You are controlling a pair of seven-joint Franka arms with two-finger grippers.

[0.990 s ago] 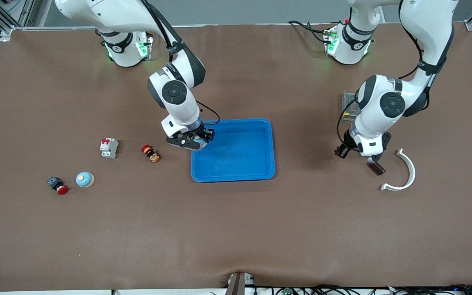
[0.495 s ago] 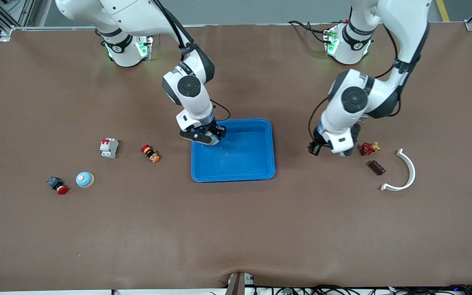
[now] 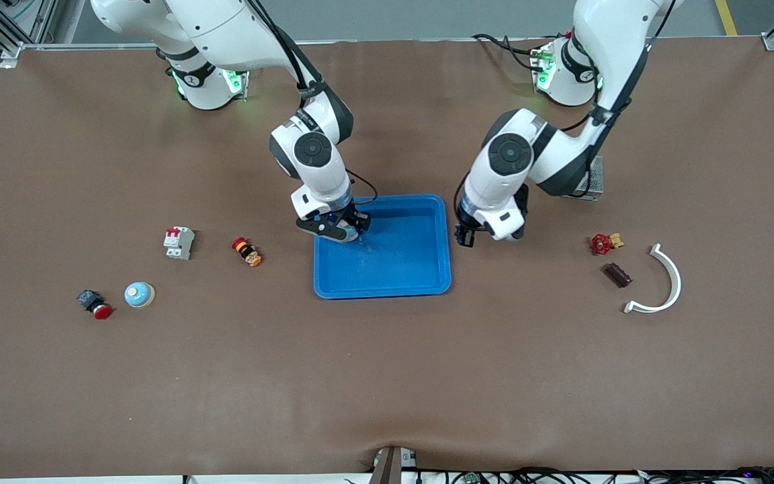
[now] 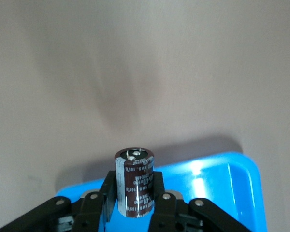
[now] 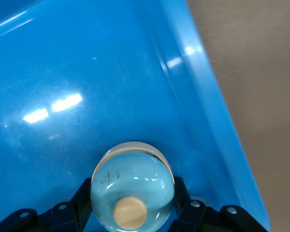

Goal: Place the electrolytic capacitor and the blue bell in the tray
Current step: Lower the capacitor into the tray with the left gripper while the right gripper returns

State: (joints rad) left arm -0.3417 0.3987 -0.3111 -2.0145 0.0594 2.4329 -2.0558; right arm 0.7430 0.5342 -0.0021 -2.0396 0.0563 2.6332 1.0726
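Blue bell (image 5: 132,186) now over tray (image 3: 427,269).

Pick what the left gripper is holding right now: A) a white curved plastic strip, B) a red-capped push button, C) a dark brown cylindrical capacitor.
C: in the left wrist view, the left gripper is clamped on the dark brown cylindrical capacitor beside the bright-blue plastic tray.

One tray (image 3: 427,286), two electrolytic capacitors (image 4: 134,183), two blue bells (image 3: 139,294), one breaker (image 3: 178,242)
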